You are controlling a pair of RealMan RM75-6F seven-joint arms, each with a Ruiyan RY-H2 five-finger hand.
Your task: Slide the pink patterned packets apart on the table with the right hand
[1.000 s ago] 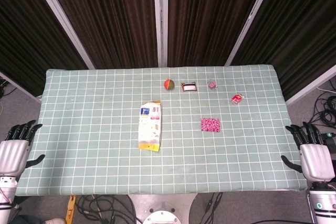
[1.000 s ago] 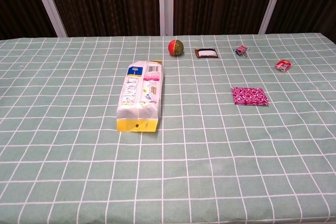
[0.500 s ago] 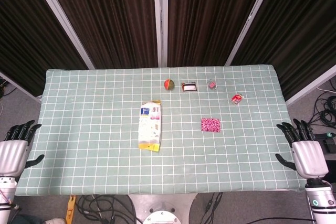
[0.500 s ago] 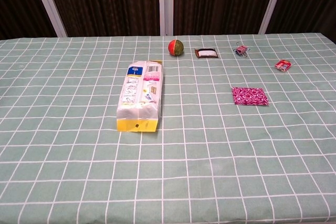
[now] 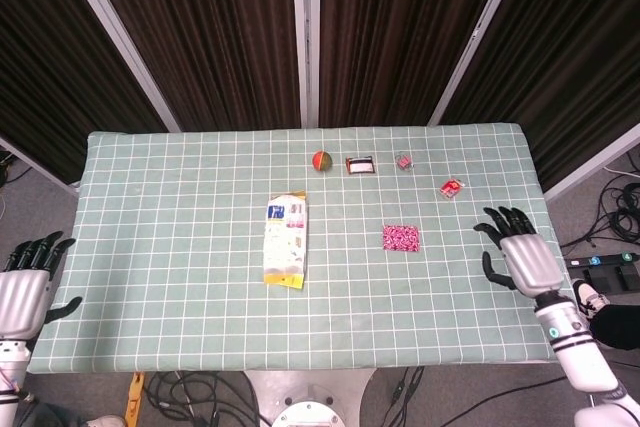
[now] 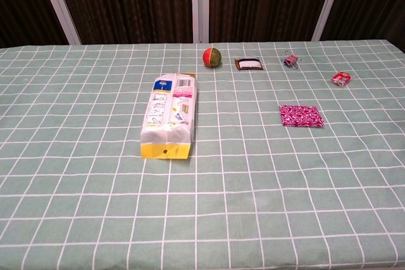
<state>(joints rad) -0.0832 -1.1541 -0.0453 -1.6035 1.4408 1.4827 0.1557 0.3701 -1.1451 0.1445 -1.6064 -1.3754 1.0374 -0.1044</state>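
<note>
The pink patterned packets (image 5: 401, 238) lie flat as one small stack on the green checked cloth, right of the table's middle; the chest view shows the same packets (image 6: 301, 116) at mid right. My right hand (image 5: 522, 256) hovers over the table's right part with its fingers spread, empty, about a hand's width to the right of the packets and apart from them. My left hand (image 5: 25, 290) stays off the table's left edge, fingers apart, holding nothing. Neither hand shows in the chest view.
A long white and yellow bag (image 5: 286, 239) lies near the middle. Along the back stand a red-green ball (image 5: 321, 160), a small dark box (image 5: 360, 164), a binder clip (image 5: 403, 161) and a red wrapped sweet (image 5: 452, 188). The table's right edge (image 5: 549, 247) is just beyond my right hand.
My right hand has swung in from beyond the table's right edge to over the cloth, leftward and farther back, toward the packets. The left hand and all objects are unmoved.
</note>
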